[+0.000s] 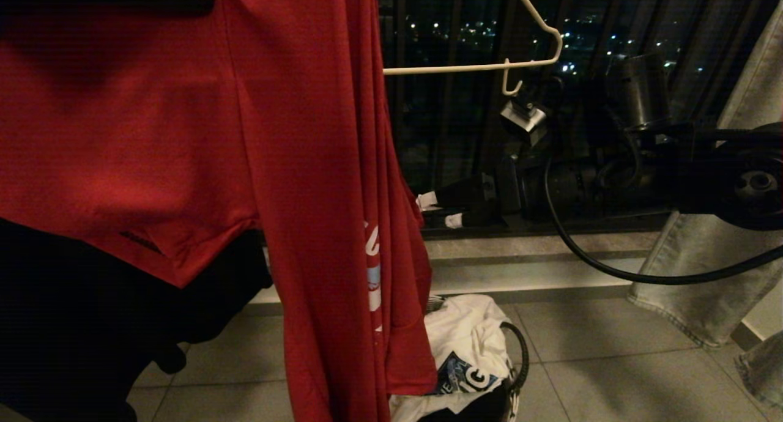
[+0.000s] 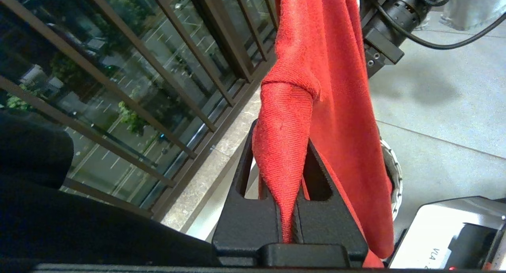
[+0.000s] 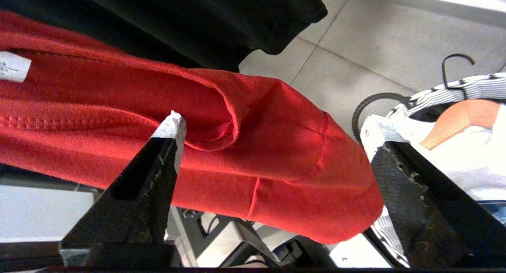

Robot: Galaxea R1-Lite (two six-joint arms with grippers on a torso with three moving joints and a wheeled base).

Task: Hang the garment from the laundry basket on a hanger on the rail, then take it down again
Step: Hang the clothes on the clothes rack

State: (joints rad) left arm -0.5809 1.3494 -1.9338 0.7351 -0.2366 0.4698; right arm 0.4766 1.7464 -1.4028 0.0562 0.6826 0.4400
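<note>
Laundry basket [image 1: 517, 355] sits low center-right in the head view, stuffed with a white printed cloth [image 1: 468, 339]; the right wrist view also shows a wooden hanger [image 3: 460, 120] in it. Red T-shirt [image 1: 183, 122] fills the left half, hanging down just left of the basket. Left gripper [image 2: 293, 209] is clenched on its fabric. Right gripper [image 3: 272, 132] is spread wide, holding nothing. White wire hanger [image 1: 489, 66] hangs bare at upper center.

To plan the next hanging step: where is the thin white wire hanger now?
In the head view the thin white wire hanger hangs at upper centre, right of the red T-shirt, before the dark window, above the right arm.
</note>
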